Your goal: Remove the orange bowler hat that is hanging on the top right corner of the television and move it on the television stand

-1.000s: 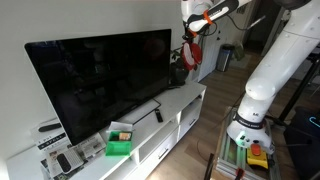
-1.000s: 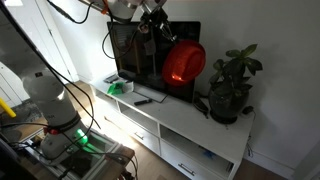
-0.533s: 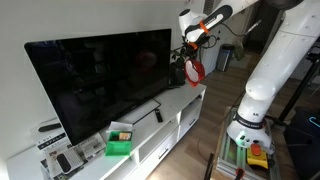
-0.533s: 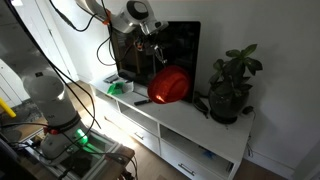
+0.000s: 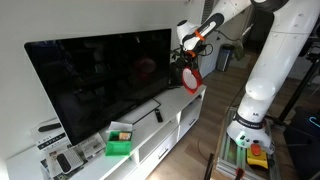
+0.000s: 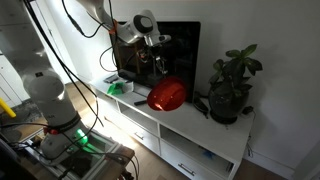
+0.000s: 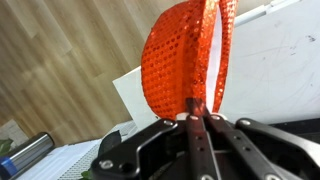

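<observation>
My gripper (image 7: 197,108) is shut on the brim of the orange bowler hat (image 7: 185,55), whose sequined dome fills the wrist view. In both exterior views the hat (image 5: 190,80) (image 6: 167,95) hangs from the gripper (image 5: 187,62) (image 6: 158,72) well above the white television stand (image 5: 175,115) (image 6: 200,130), in front of the television (image 5: 100,80) (image 6: 180,55) near its right end. The hat does not touch the stand top.
A green box (image 5: 119,146) (image 6: 117,87) and remotes (image 5: 158,114) lie on the stand. A potted plant (image 6: 230,90) stands at the stand's end beside the hat. The robot base (image 5: 250,125) stands close by on a raised metal frame.
The gripper has carried the hat down from near the television's top corner toward the stand top, still well above it.
</observation>
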`<control>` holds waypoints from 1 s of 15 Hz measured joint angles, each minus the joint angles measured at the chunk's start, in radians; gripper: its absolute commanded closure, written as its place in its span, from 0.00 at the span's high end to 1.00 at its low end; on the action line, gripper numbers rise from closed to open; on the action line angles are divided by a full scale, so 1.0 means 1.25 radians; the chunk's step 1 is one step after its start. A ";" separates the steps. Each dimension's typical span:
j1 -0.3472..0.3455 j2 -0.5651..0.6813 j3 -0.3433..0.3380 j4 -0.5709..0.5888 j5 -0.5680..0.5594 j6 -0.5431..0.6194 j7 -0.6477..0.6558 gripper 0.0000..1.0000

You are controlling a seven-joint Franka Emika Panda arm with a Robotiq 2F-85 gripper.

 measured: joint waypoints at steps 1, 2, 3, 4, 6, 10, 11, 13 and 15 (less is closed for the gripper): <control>0.000 0.000 0.000 0.000 0.000 0.000 -0.001 0.00; 0.000 0.000 0.000 0.000 0.000 0.001 -0.001 0.00; 0.000 0.000 0.000 0.000 0.000 0.001 -0.001 0.00; 0.002 0.002 0.000 0.000 -0.021 -0.003 0.006 0.00; 0.011 0.022 0.001 0.004 -0.114 -0.028 0.061 0.00; 0.044 0.120 0.001 0.031 -0.268 -0.071 0.171 0.00; 0.051 0.146 0.001 0.040 -0.287 -0.075 0.185 0.00; 0.060 0.197 0.001 0.059 -0.311 -0.073 0.196 0.00; 0.068 0.247 0.001 0.080 -0.330 -0.071 0.205 0.00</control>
